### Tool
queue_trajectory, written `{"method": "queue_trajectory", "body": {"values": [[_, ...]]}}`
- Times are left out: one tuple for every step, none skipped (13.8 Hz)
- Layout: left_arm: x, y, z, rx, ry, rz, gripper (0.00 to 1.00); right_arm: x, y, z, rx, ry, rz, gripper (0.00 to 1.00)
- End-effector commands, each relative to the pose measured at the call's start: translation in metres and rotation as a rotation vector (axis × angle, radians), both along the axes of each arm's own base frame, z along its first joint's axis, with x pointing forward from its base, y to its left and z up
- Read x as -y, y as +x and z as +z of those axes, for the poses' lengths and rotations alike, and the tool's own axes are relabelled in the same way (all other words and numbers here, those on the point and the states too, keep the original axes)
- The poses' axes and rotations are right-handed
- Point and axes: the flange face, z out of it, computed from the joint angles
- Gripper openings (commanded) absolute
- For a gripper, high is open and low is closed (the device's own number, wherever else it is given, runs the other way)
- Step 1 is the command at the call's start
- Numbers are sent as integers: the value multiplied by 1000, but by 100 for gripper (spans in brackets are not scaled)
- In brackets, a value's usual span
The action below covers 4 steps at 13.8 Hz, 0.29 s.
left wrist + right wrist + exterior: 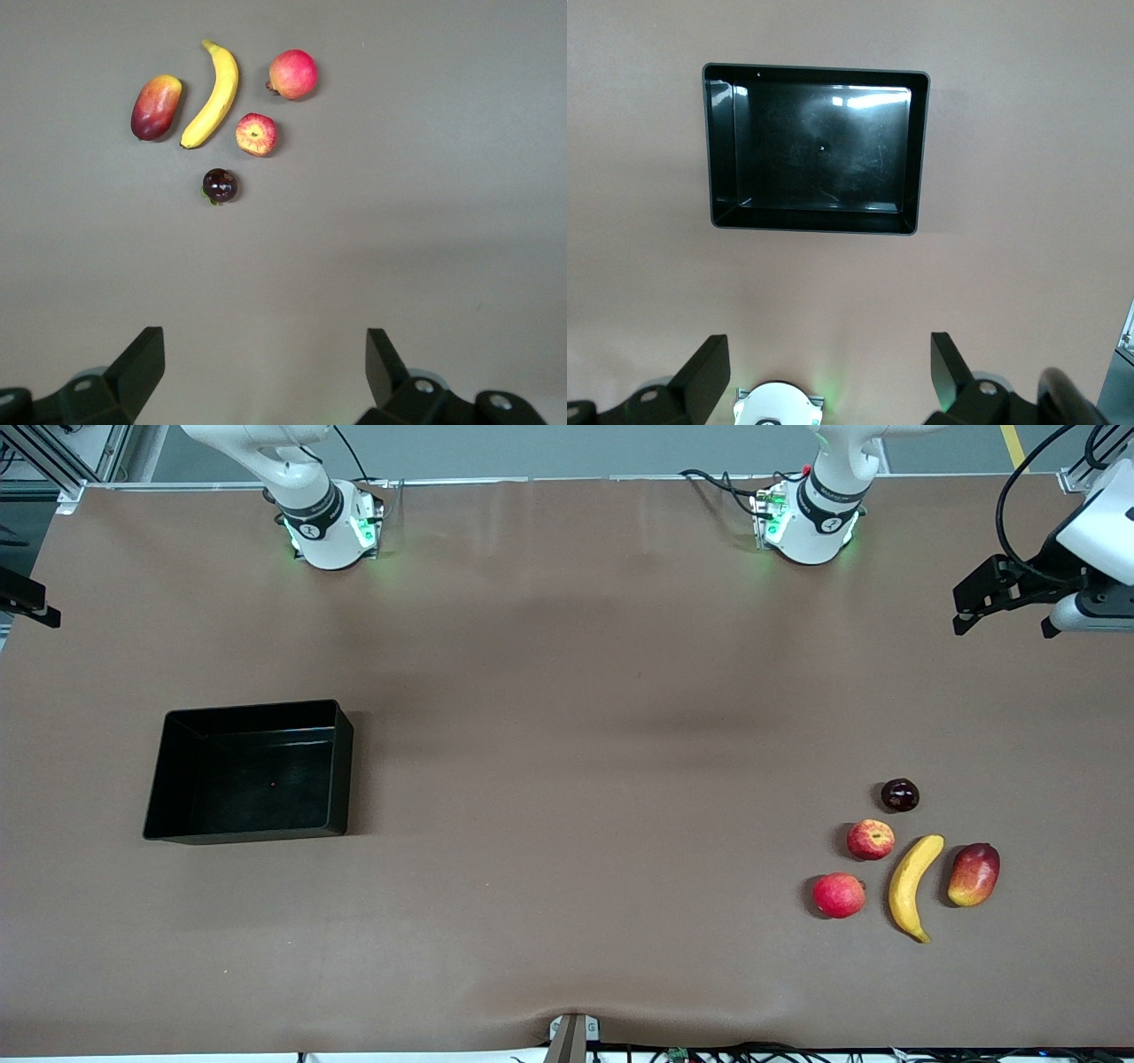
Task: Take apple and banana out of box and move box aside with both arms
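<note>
Below the wide-open left gripper (264, 372), on bare table, lie the streaked red-yellow apple (256, 135) and long curved yellow banana (213, 95), side by side. Under the equally open right gripper (830, 376) sits the shallow black plastic box (816, 147), holding neither fruit.

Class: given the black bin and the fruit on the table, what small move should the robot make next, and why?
Probably lower the open right gripper toward a wall of the shallow black plastic box, since it is empty. The streaked red apple and long yellow banana already lie on the brown table at the left arm's end; the open left gripper holds nothing.
</note>
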Motion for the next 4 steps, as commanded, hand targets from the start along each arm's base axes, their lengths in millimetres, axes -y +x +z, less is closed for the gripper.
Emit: {"method": "queue_trajectory", "body": {"values": [[-11,4,4,4,-5,7,100,-11,-14,13,30,0,21,100],[-11,4,3,1,-4,5,100,-18,-16,18,44,2,35,100],[-12,3,3,-1,-4,7,100,-27,-17,16,53,4,53,100],[-11,3,3,-1,-6,7,100,-27,-23,15,64,9,54,100]]}}
